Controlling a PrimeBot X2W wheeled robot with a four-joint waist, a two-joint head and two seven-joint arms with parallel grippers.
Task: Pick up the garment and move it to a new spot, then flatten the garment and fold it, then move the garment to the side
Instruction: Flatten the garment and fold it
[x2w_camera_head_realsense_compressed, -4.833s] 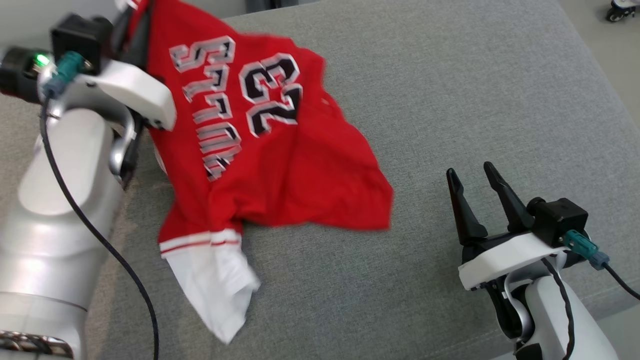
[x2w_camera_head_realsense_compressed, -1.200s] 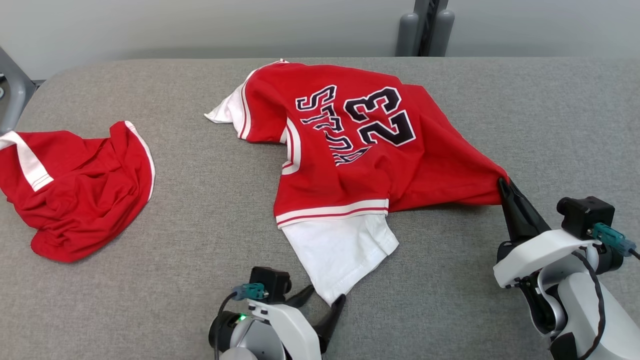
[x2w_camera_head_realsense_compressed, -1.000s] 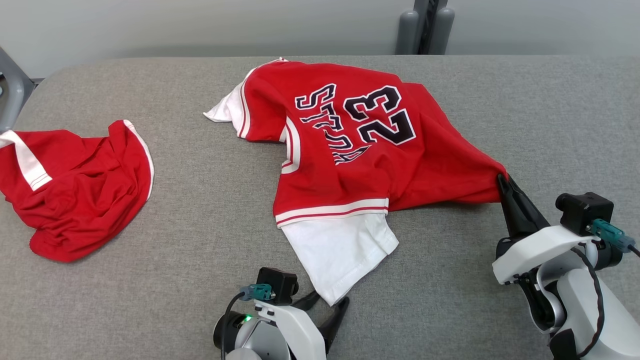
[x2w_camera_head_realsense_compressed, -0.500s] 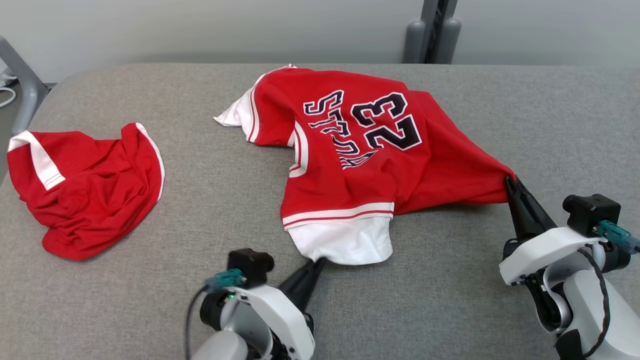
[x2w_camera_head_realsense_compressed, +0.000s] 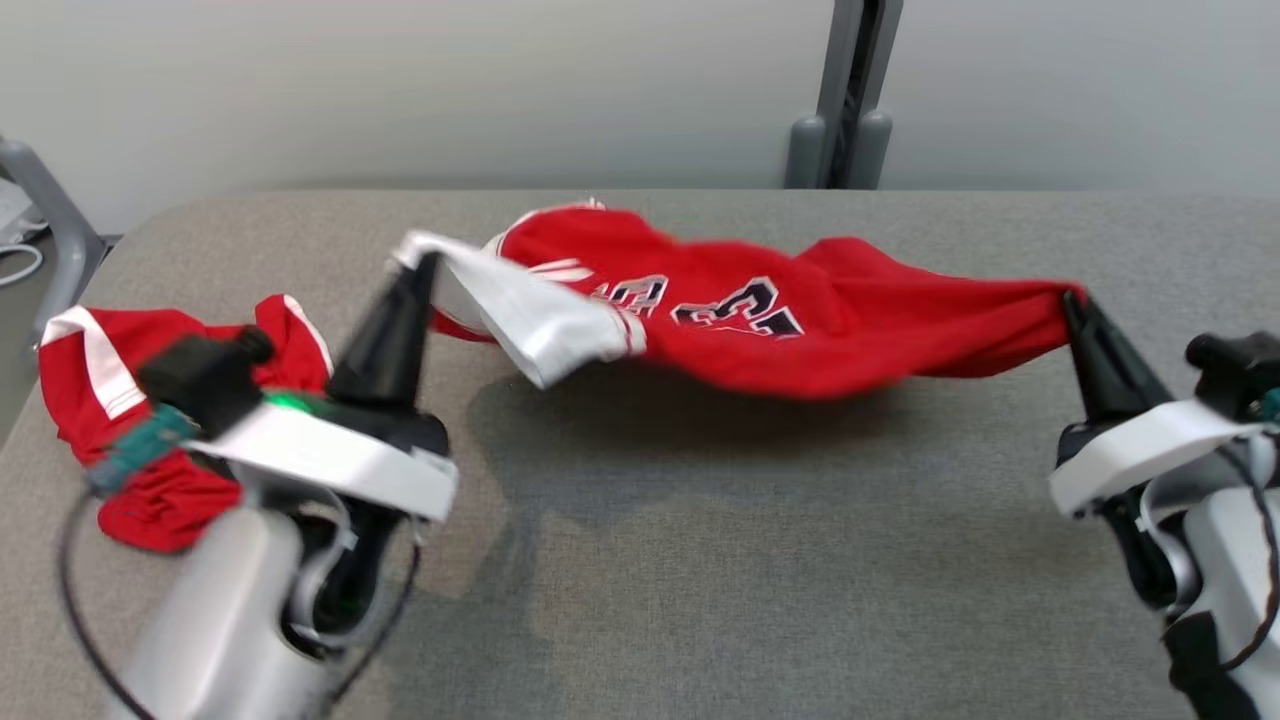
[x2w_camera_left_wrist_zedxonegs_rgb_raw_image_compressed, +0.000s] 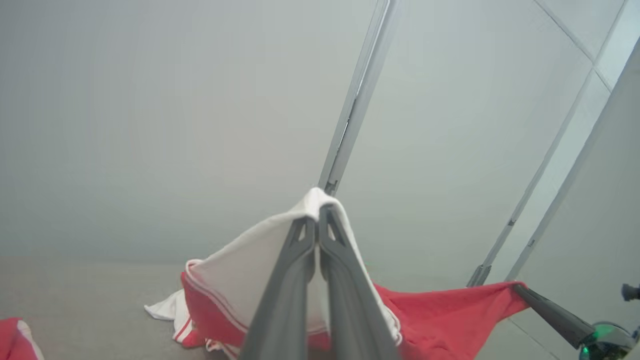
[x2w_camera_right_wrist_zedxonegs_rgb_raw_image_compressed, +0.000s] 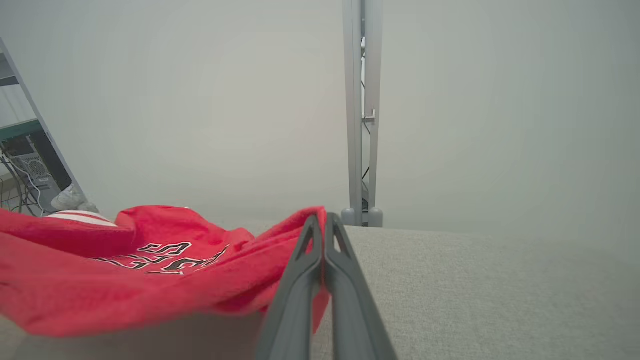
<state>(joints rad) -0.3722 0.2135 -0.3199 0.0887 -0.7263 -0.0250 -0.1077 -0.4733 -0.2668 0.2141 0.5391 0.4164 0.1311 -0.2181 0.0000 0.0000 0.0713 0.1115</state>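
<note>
We hold the garment (x2w_camera_head_realsense_compressed: 830, 335) slung lengthwise between clamped jaws: left gripper (x2w_camera_head_realsense_compressed: 420, 262) pinches its white end, right gripper (x2w_camera_head_realsense_compressed: 1071, 299) its red corner.

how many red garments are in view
2. The jersey hangs over the table's middle, pinched between the left tool and the right tool. The crumpled red garment lies at the table's left end, partly behind the left arm.

Unreadable black lettering (x2w_camera_head_realsense_compressed: 735, 306) on red jersey (x2w_camera_head_realsense_compressed: 890, 322)
</note>
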